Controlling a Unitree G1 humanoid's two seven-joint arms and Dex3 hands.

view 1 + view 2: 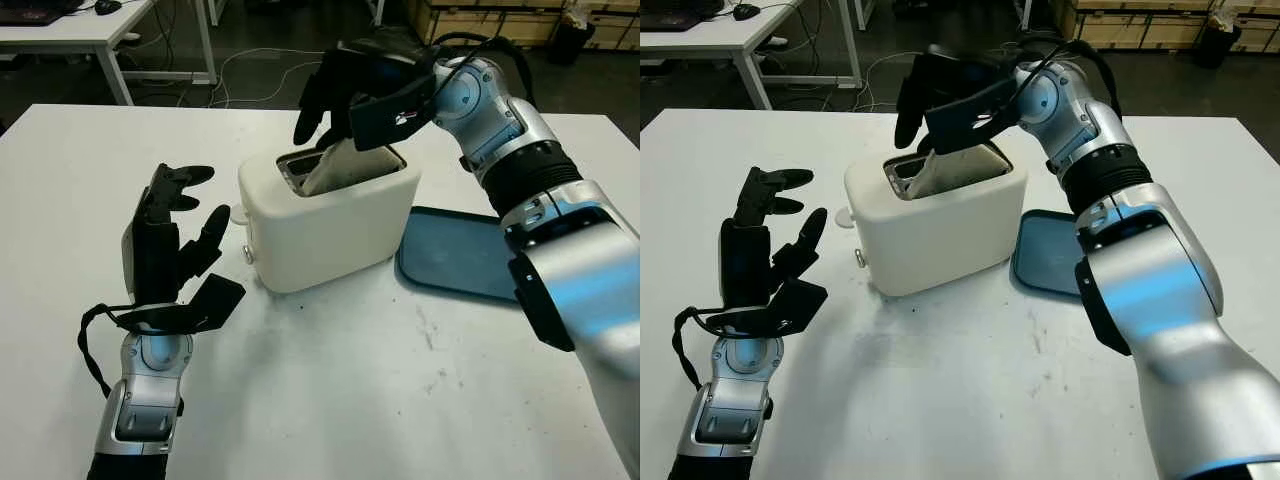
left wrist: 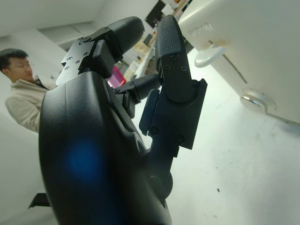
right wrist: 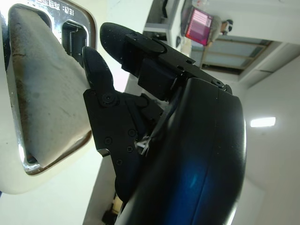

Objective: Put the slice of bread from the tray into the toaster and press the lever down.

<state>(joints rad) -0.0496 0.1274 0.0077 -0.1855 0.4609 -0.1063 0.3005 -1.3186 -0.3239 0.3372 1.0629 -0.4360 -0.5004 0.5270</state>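
- The right hand [image 1: 345, 95] is up over the toaster's [image 1: 330, 215] top, at about 12 o'clock on the table [image 1: 330, 400].
- Its black fingers [image 3: 101, 77] are just beside the slice of bread [image 1: 340, 165], near its top edge. I cannot tell if they are touching it or pinching it.
- The bread sits in the toaster's slot [image 3: 70, 35], with part of it sticking out above the top.
- The bread leans. Its top end tips toward 2 o'clock and its bottom end goes down into the slot.
- The slot's long side runs from about 8 o'clock to 2 o'clock, and the bread's flat face lies along it.
- The toaster is white and stands in the middle of the table.
- The lever [image 2: 209, 55] is on the toaster's end at 9 o'clock, with a round knob [image 2: 253, 101] near it.
- The dark blue tray [image 1: 460, 255] lies flat at 3 o'clock, just beside the toaster.
- The left hand [image 1: 165, 240] is at 8 o'clock, near the lever end of the toaster but apart from it. It holds nothing and is open.
- A person [image 2: 21, 89] in a light top shows in the left wrist view, far behind the hand.
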